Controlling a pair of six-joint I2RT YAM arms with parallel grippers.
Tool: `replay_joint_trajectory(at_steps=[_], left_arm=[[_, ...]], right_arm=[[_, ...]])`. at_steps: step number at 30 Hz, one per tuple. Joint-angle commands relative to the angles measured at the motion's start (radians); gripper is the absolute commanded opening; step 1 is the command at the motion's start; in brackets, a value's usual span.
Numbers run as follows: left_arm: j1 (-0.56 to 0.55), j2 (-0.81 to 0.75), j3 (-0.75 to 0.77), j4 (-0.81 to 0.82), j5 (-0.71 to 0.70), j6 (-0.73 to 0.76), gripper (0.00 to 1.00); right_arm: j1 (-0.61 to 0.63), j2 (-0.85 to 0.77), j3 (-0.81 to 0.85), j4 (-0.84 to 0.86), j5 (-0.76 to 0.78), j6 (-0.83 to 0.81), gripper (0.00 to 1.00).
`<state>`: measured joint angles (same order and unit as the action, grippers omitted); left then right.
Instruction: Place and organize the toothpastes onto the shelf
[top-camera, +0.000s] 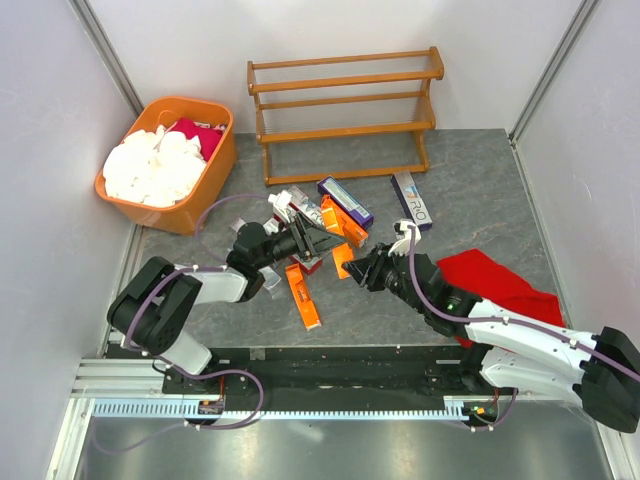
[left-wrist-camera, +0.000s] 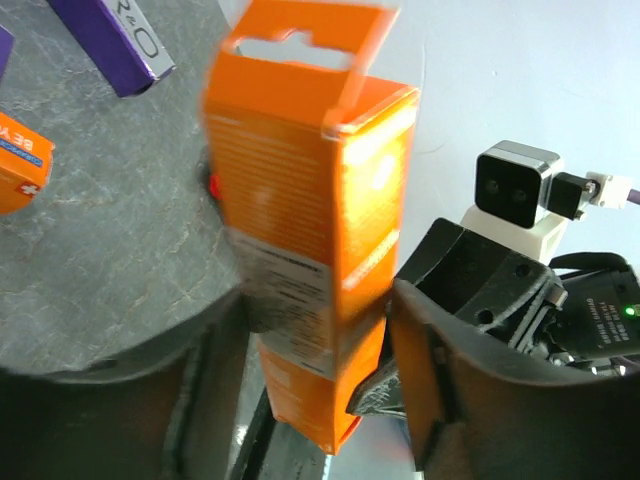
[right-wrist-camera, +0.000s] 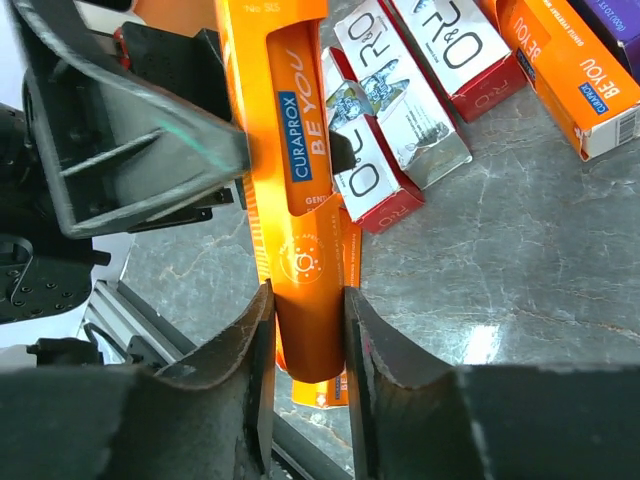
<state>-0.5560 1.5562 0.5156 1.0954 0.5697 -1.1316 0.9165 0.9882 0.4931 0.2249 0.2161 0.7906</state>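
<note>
An orange toothpaste carton (top-camera: 342, 258) hangs between my two grippers above the table. My right gripper (right-wrist-camera: 307, 295) is shut on its lower end (right-wrist-camera: 300, 200). My left gripper (left-wrist-camera: 318, 300) straddles the middle of that carton (left-wrist-camera: 310, 200), which looks blurred there, and the jaws stand slack about it. Other toothpastes lie below and behind: red-and-silver ones (right-wrist-camera: 375, 130), an orange one (top-camera: 303, 293), a purple one (top-camera: 345, 200) and a purple-and-white one (top-camera: 411, 198). The wooden shelf (top-camera: 345, 100) stands bare against the back wall.
An orange tub (top-camera: 215, 175) with white and pink cloths sits at the back left. A red cloth (top-camera: 495, 280) lies on the right, partly under my right arm. White walls close in both sides of the grey table.
</note>
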Motion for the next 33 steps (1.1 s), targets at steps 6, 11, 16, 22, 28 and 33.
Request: replay_joint_trajectory(at_steps=[6,11,16,22,28,33], left_arm=[[0.042,-0.100,0.001,-0.044,0.018,0.055,1.00],[0.106,-0.232,0.032,-0.401,-0.034,0.226,1.00],[0.111,-0.399,0.205,-1.088,-0.391,0.539,1.00],[0.114,-0.548,0.288,-1.355,-0.809,0.681,1.00],[0.120,-0.620,0.271,-1.364,-0.823,0.678,1.00],[0.125,-0.611,0.273,-1.365,-0.794,0.682,1.00]], right_arm=[[0.002,-0.042,0.004,0.021,0.034,-0.007,0.28],[-0.001,-0.016,0.044,0.005,0.058,-0.039,0.29],[-0.013,0.076,0.128,0.007,0.022,-0.083,0.29],[-0.053,0.225,0.229,0.074,-0.073,-0.094,0.29],[-0.151,0.409,0.370,0.159,-0.214,-0.082,0.29],[-0.228,0.593,0.582,0.174,-0.302,-0.093,0.29]])
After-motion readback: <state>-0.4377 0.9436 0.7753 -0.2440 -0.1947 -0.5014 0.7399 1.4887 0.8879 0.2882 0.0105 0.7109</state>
